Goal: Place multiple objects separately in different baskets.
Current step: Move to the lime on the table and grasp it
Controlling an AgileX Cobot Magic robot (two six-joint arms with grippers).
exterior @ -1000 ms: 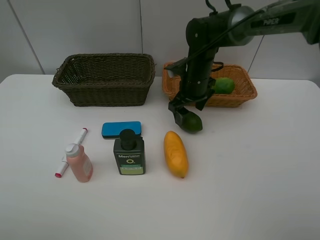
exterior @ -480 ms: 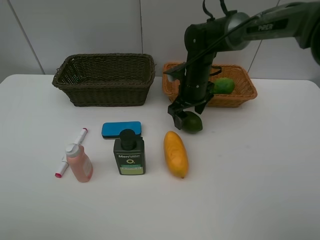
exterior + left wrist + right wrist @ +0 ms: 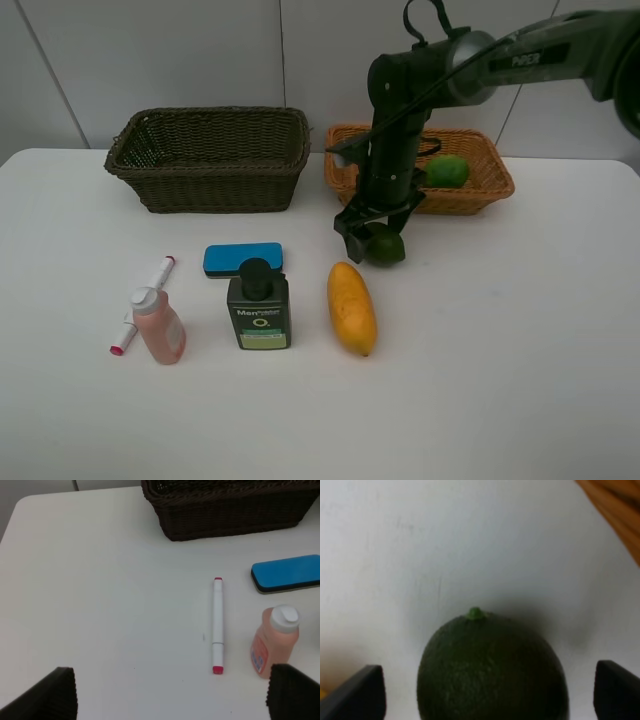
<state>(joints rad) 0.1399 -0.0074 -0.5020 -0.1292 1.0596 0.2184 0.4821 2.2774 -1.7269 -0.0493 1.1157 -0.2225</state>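
Exterior high view: bright, even, diffuse light from above. The white table (image 3: 520, 380) is close to clipping, with no hard glare. Shadows are short and soft, tight under the yellow mango (image 3: 351, 307) and the dark green pump bottle (image 3: 259, 310). Sharp across the frame. Inside of the dark brown-green basket (image 3: 210, 160) is dim, weave still legible.

Left wrist view: evenly lit, slightly soft. The white pink-tipped marker (image 3: 217, 625) throws hardly any shadow. The left gripper (image 3: 170, 695) has dark, fuzzy-edged fingertips (image 3: 47, 695).

Right wrist view: too close, whole frame out of focus. Skin of the dark green avocado (image 3: 492, 672) is smeared; a broad soft shadow rings it; table dimmer, grey. The right gripper (image 3: 490, 692) fingertips (image 3: 355, 692) are blurred dark blocks.
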